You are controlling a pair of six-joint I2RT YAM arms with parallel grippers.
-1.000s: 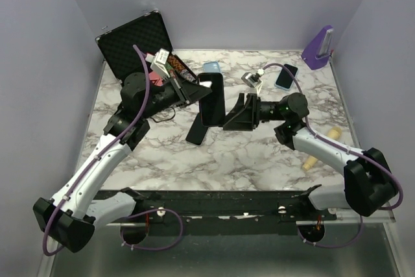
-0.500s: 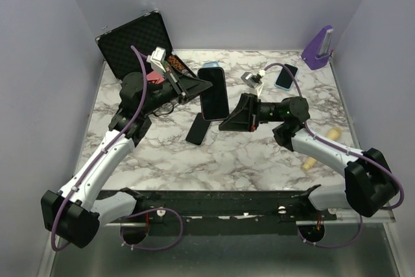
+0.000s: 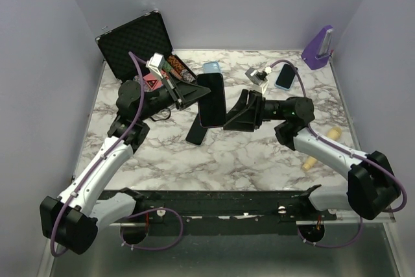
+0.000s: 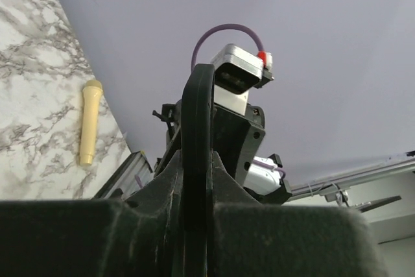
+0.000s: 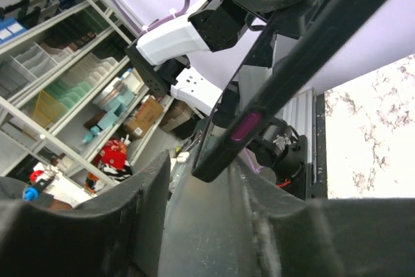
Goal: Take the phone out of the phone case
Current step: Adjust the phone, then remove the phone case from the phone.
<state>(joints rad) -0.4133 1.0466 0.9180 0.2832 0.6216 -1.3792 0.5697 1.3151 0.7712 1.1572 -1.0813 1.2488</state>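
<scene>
One edge of the phone sits clamped in our left gripper; our right gripper stands parted around the opposite edge.

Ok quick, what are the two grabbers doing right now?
Left gripper: shut on the phone.
Right gripper: open, one finger on each side of the phone's edge.

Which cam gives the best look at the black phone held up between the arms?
Top external: the black rectangular cased phone shows its whole broad face, pinched at one edge by the left end effector. Left wrist sees it only edge-on; right wrist catches one side edge with a magenta button.
</scene>
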